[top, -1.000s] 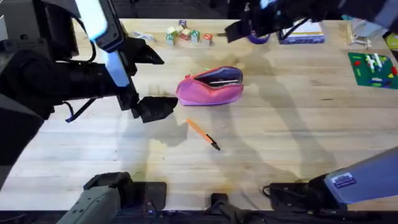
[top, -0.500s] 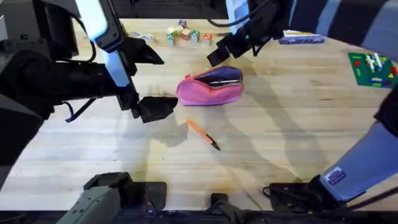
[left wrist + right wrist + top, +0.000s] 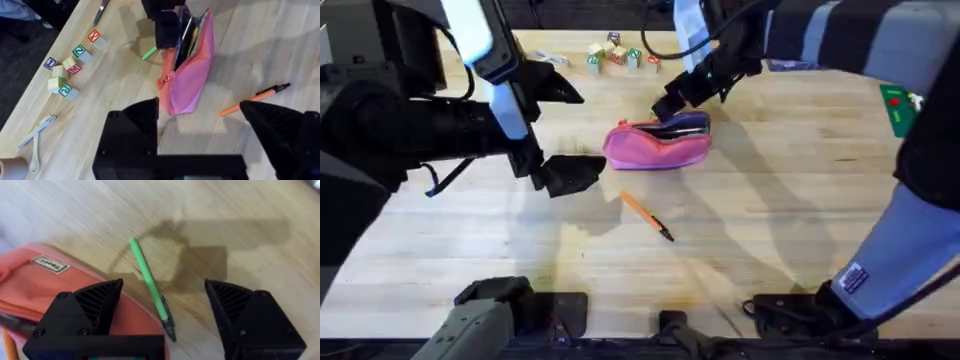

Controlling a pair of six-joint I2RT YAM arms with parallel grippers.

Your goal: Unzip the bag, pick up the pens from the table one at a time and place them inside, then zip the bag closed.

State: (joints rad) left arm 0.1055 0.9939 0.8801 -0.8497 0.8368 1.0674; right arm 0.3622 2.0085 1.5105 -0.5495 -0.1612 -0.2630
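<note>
The pink bag lies unzipped mid-table, with dark items showing in its mouth. An orange pen with a black tip rests on the table in front of it, also seen as the orange pen. A light green pen lies just behind the bag; its end pokes out as the green pen. My right gripper hovers open over that pen, which lies between its fingers. My left gripper hangs open to the left of the bag, holding nothing.
Lettered toy blocks sit at the far edge behind the bag, also seen as blocks, with a white fork near them. A green board lies at the far right. Bare wood spreads in front and to the right.
My right gripper has come down and slightly left from above the far middle of the table to just behind the bag. The left arm, the bag and the orange pen have not moved.
</note>
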